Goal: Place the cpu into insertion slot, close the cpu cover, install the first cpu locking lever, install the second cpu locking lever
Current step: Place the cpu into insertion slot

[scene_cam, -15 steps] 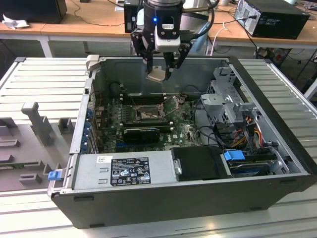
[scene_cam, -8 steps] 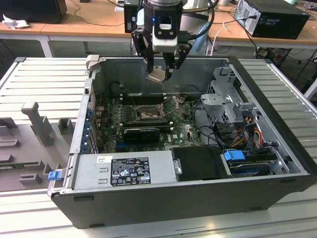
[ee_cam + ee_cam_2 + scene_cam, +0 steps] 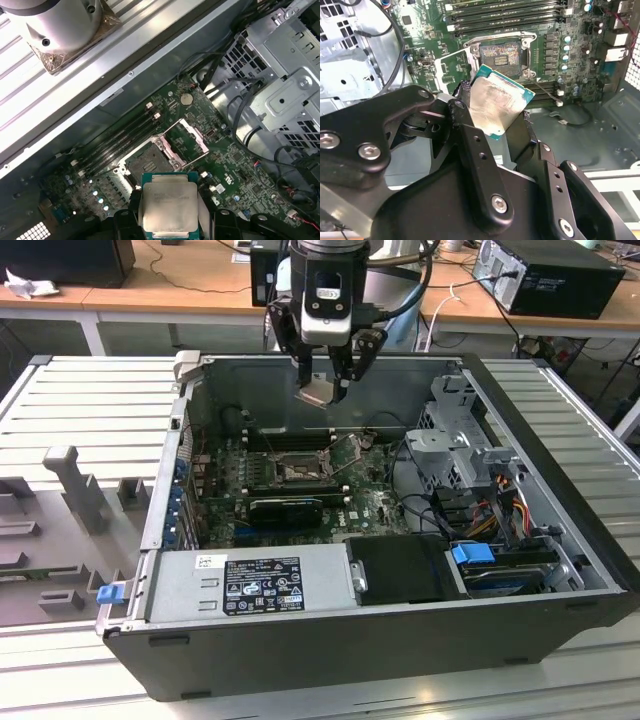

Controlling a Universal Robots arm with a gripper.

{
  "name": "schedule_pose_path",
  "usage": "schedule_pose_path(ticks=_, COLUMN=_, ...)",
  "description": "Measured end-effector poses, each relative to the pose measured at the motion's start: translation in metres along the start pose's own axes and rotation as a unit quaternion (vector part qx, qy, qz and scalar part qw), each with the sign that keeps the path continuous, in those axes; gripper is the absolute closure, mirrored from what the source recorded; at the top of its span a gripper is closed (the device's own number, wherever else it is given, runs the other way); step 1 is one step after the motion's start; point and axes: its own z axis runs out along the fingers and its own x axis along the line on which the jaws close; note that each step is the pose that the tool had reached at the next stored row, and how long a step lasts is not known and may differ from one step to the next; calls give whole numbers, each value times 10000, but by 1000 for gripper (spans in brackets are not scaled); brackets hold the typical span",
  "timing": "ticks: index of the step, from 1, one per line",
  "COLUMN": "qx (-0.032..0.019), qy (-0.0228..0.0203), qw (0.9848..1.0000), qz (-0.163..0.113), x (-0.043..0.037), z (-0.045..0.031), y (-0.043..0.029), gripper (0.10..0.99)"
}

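My gripper (image 3: pixel 325 388) hangs above the open computer case and is shut on the cpu (image 3: pixel 320 393), a small square chip with a silver face. In both wrist views the cpu (image 3: pixel 495 102) (image 3: pixel 169 205) sits pinched by its edges between the black fingers (image 3: pixel 465 107), hovering over the motherboard and not touching it. Below it lies the insertion slot (image 3: pixel 298 471) (image 3: pixel 502 54) (image 3: pixel 146 162), bare, with its pin field showing. The cpu cover (image 3: pixel 451 69) (image 3: pixel 189 141), a thin silver frame, stands flipped open beside the slot.
A grey power supply (image 3: pixel 250 585) fills the case's near side, with a black expansion card (image 3: pixel 285 508) just behind it. A metal drive cage (image 3: pixel 455 440) and loose cables stand on the exterior view's right. Long memory slots (image 3: pixel 505 12) run beside the socket.
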Motion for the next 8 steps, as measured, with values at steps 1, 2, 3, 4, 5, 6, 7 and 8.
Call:
schedule_pose_path(ticks=1, qx=-1, qy=-4, qw=10000, qz=41, x=0, z=0, y=0, gripper=557)
schedule_pose_path(ticks=2, qx=-1, qy=-6, qw=10000, qz=71, x=0, z=0, y=0, gripper=557)
schedule_pose_path(ticks=3, qx=-2, qy=-10, qw=9999, qz=106, x=0, z=0, y=0, gripper=557)
schedule_pose_path(ticks=4, qx=-4, qy=-15, qw=9998, qz=176, x=0, z=0, y=0, gripper=557)
schedule_pose_path(ticks=5, qx=-4, qy=-20, qw=9998, qz=221, x=0, z=1, y=0, gripper=557)
schedule_pose_path(ticks=6, qx=-5, qy=-24, qw=9996, qz=268, x=0, z=1, y=0, gripper=557)
schedule_pose_path(ticks=7, qx=-6, qy=-27, qw=9995, qz=301, x=0, z=1, y=0, gripper=557)
schedule_pose_path(ticks=8, qx=-6, qy=-29, qw=9995, qz=328, x=0, z=2, y=0, gripper=557)
